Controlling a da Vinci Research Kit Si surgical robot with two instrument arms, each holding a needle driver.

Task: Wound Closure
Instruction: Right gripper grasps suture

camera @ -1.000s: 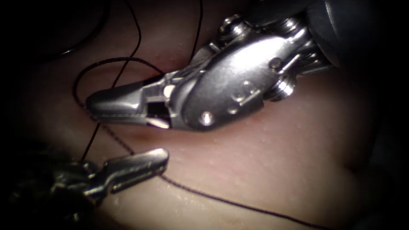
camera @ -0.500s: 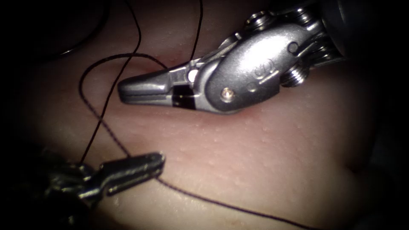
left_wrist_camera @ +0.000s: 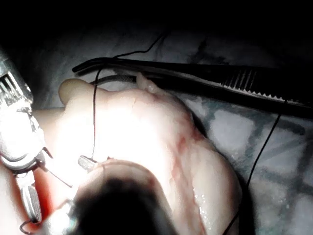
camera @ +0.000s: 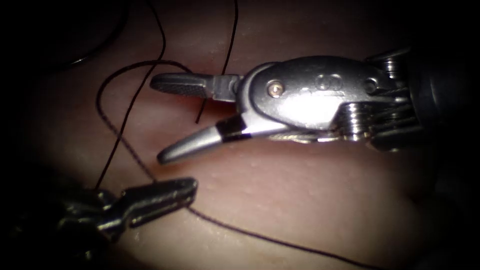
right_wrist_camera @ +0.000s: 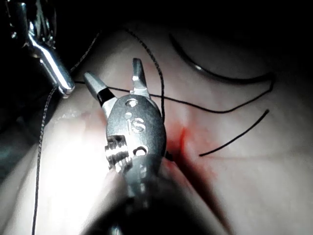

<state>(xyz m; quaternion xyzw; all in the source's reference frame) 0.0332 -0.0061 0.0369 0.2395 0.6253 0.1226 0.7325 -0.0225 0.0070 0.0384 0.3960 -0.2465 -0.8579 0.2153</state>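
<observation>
My right tool (camera: 156, 120) reaches in from the right over the tissue (camera: 310, 200) with its jaws open and nothing held. A short loose end of thread (camera: 200, 112) hangs between them. In the right wrist view the same tool (right_wrist_camera: 112, 68) stands open above a crossing thread. My left tool (camera: 191, 192) lies low at the left, shut on the dark thread (camera: 250, 232), which runs off to the lower right and loops up (camera: 100, 95) on the left. The curved needle (right_wrist_camera: 215, 73) lies free on the tissue, held by neither tool.
Red fluid (right_wrist_camera: 183, 139) marks the cut beside my right tool's wrist. A cut thread end (right_wrist_camera: 234, 134) lies on the tissue nearby. Long steel forceps (left_wrist_camera: 220, 78) rest on the cloth behind the tissue block (left_wrist_camera: 146, 127).
My right tool has drawn back to the right, levelled out and gone from shut to open. The left tool has kept its place and its grip on the thread.
</observation>
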